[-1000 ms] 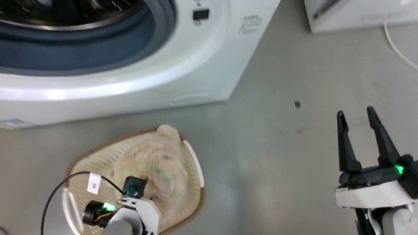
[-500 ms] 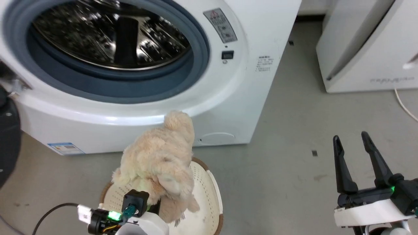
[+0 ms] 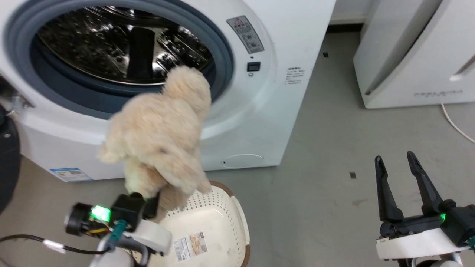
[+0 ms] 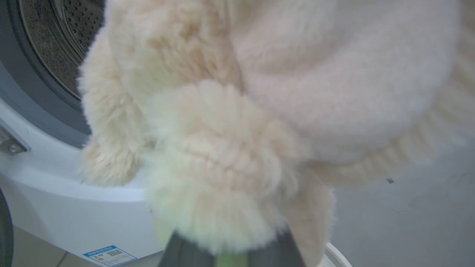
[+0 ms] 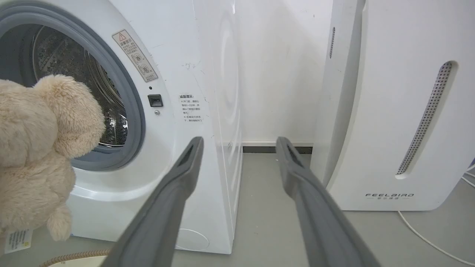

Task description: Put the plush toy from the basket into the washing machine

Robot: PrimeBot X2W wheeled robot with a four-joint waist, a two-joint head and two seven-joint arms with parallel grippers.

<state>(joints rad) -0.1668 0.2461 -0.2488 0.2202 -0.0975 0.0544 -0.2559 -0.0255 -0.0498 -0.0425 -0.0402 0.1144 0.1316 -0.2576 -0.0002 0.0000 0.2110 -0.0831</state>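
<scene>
My left gripper (image 3: 144, 198) is shut on the plush toy (image 3: 159, 133), a fluffy cream-beige animal held up in the air in front of the washing machine (image 3: 256, 111). Its head overlaps the lower right of the open porthole, before the grey gasket (image 3: 222, 55) and steel drum (image 3: 111, 48). The toy (image 4: 237, 122) hides my left fingers in the left wrist view, and the plush toy (image 5: 37, 155) hangs at the left of the right wrist view. Below stands the basket (image 3: 222, 207), with a paper label (image 3: 189, 243) on its bottom. My right gripper (image 3: 397, 163) is open over the floor at the lower right.
A white FEELBIRD appliance (image 3: 415, 55) stands to the right of the machine, with a white cable (image 3: 454, 124) on the grey floor beside it. The machine's dark door edge (image 3: 7, 159) shows at the far left. Open floor lies between the basket and my right gripper.
The toy has come up out of the basket with my left gripper and now hangs before the porthole. The camera tilted up over the second. My right gripper stayed open.
</scene>
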